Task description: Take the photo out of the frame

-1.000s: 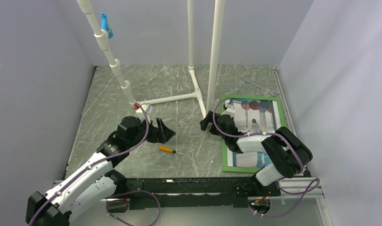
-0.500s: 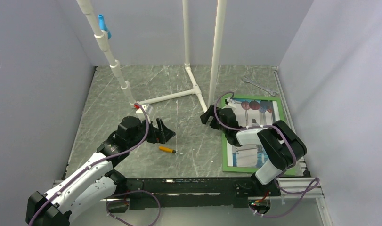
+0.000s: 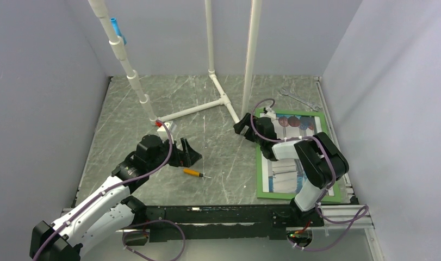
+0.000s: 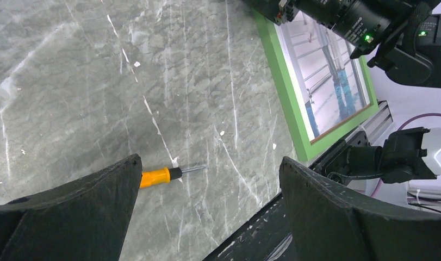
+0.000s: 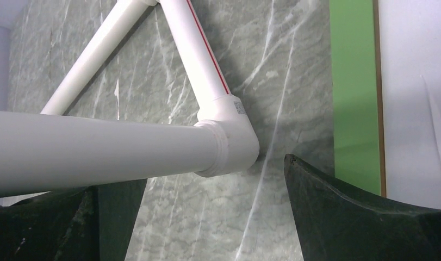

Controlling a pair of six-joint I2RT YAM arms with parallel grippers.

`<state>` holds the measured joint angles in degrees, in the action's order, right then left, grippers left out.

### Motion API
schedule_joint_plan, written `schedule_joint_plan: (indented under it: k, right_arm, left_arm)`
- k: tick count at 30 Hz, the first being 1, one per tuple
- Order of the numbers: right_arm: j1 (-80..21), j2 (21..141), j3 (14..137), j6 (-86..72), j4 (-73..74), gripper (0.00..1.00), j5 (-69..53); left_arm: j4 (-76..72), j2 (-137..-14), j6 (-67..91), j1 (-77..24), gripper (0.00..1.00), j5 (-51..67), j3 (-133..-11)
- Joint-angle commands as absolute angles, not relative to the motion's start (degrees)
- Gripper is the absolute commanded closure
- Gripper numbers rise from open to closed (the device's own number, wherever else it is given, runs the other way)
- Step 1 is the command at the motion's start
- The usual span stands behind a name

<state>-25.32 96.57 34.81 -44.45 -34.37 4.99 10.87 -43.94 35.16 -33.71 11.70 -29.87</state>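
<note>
On the right side of the tabletop (image 3: 218, 157), the frame (image 3: 260, 163) lies flat with the photo (image 3: 284, 175) set inside its green rails. The right arm stretches over the middle of the print, so only the balloon end and the walkway end show from above. The long axis runs from the near edge toward the back wall, leaning slightly, with the balloons at the far end. In the left wrist view the frame (image 4: 286, 92) is cut off by the picture edge and partly covered by the right arm.

The right gripper (image 3: 241, 129) hovers off the frame's far left corner with its fingers (image 5: 359, 217) spread wide. The elbow of the white pipe stand (image 5: 229, 141) lies just beyond them; whether they touch it I cannot tell.

The left gripper (image 3: 190, 152) also has its fingers (image 4: 343, 217) wide apart and holds nothing, above an orange screwdriver (image 3: 192, 172). A wrench (image 3: 294, 98) lies beyond the frame's far end.
</note>
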Motion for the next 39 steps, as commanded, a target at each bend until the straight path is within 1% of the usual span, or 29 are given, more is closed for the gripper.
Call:
schedule_joint_plan:
  k: [1,25,27,28,29,30,31,32,33,34,36,37,39]
  right_arm:
    - [-23.8,100.0,36.9,-42.3,-32.6,0.04,5.2]
    - [-20.7,109.3,45.7,-39.6,-31.5,0.04,2.9]
    - [-20.3,109.2,45.3,-39.9,-31.7,0.04,2.9]
    - [-20.3,109.1,45.0,-39.6,-32.1,0.03,2.3]
    - [-20.3,108.6,44.4,-38.6,-32.5,0.03,0.9]
    - [-20.4,107.5,42.9,-37.1,-33.9,0.03,-0.5]
    - [-20.8,105.8,41.0,-35.8,-38.3,0.02,-2.8]
    - [-21.1,104.6,39.8,-35.4,-39.6,0.02,-5.6]
    - [-21.2,103.0,39.3,-35.5,-38.9,0.01,-7.7]
    - [-21.2,100.9,38.5,-34.9,-38.3,0.01,-9.6]
    - [-21.5,94.3,34.9,-32.4,-36.9,0.0,-10.1]
    - [-21.6,90.8,33.3,-31.4,-35.4,0.0,-9.7]
    - [-21.3,85.3,30.6,-28.7,-32.1,0.0,-6.6]
  left_arm:
    - [10.3,-43.0,34.4,-33.6,0.01,11.8,-31.6]
    - [10.6,-41.8,34.8,-33.6,0.01,11.7,-30.9]
    - [9.9,-42.0,34.9,-33.6,0.01,11.4,-30.5]
    - [7.2,-43.0,34.4,-33.5,0.01,11.4,-30.2]
    - [3.5,-45.3,32.4,-33.5,0.01,9.5,-31.5]
    - [0.9,-49.5,30.9,-32.8,0.01,2.7,-35.5]
    - [-5.5,-56.7,30.0,-30.3,0.01,2.8,-41.4]
    - [-14.9,-65.1,28.5,-27.4,0.01,11.4,-48.3]
    - [-18.9,-74.3,26.2,-25.7,0.01,17.5,-56.5]
    - [-21.4,-83.0,23.3,-24.9,0.01,21.0,-63.7]
    - [-34.9,-90.0,20.8,-24.6,0.01,26.2,-67.8]
    - [-37.1,-92.9,21.2,-24.3,0.01,27.8,-69.8]
    - [-31.6,-98.3,20.0,-24.4,0.0,29.9,-79.7]
